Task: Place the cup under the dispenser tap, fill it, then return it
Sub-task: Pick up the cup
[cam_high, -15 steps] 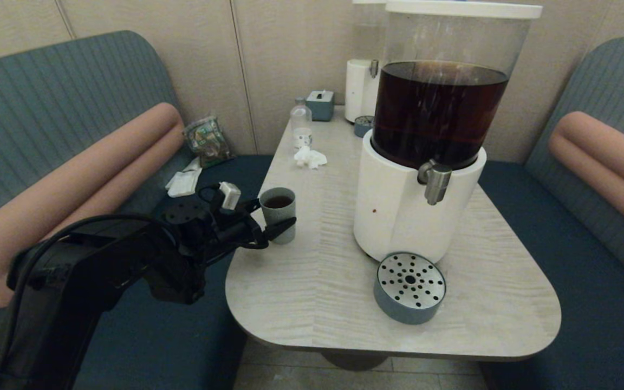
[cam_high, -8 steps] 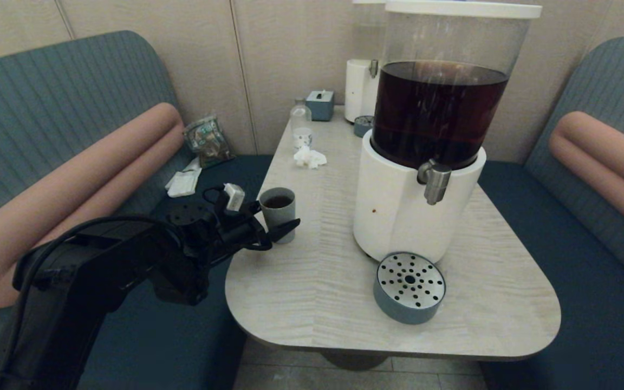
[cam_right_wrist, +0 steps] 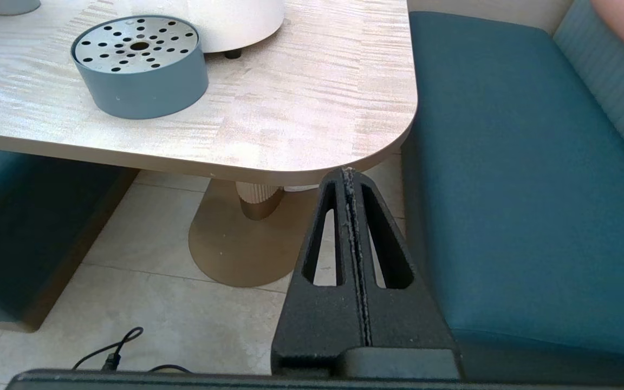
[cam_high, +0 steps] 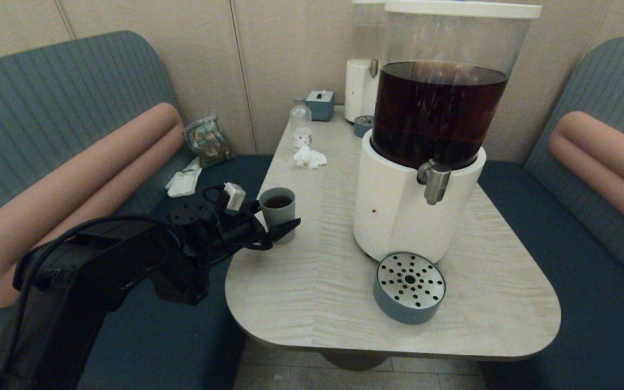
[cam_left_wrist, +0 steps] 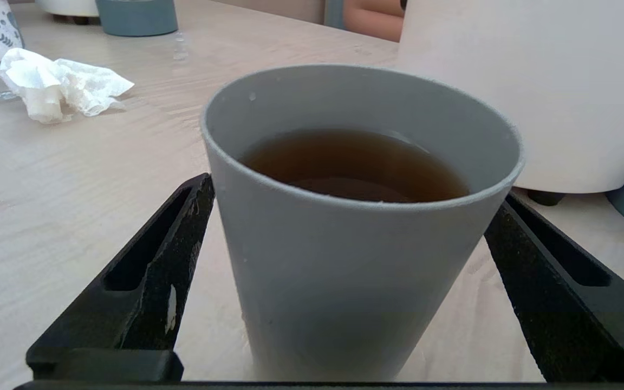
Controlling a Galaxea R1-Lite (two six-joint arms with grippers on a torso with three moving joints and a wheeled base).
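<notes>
table [cam_high: 344, 303] | dispenser [cam_high: 420, 162] mid-table, tap [cam_high: 435, 181] facing front, well right of cup | left gripper [cam_high: 282, 226] at table's left edge, fingers spread either side of cup, small gaps, gripping nothing | right gripper [cam_right_wrist: 351, 179] below table's corner, fingers pressed together, empty | cup [cam_high: 278, 212] upright on table's left edge, brown liquid inside

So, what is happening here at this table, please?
The left gripper is around the cup, which stands on the table with brown drink in it, to the left of the big dispenser. Its fingers sit spread on both sides of the cup. The cup is away from the dispenser tap. The right gripper is shut and parked below the table edge.
</notes>
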